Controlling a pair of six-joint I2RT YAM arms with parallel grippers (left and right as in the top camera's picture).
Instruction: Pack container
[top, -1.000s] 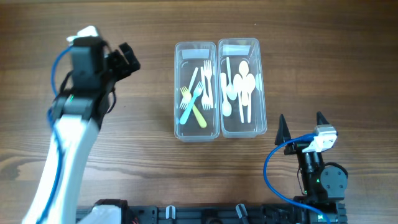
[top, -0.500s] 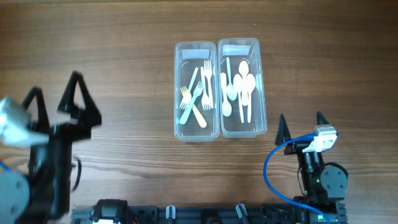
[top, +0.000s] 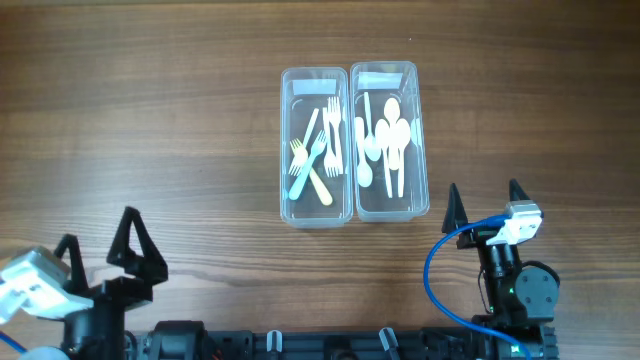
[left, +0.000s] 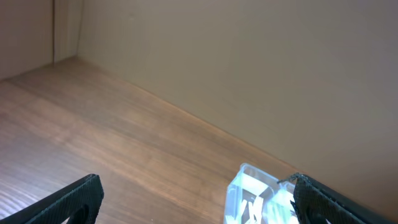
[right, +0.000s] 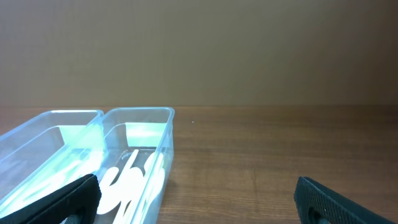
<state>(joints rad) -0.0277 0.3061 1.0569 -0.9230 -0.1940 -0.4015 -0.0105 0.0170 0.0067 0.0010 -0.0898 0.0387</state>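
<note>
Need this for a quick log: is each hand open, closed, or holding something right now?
Left hand: open, holding nothing.
Right hand: open, holding nothing.

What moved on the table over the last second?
The left end effector withdrew from the table's far left to the near-left edge, open and empty. The right end effector, the fork container and the spoon container stayed put.

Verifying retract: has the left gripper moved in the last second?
Yes. The left gripper moved up and back to the left, away from the fork container, to the table's near edge.
</note>
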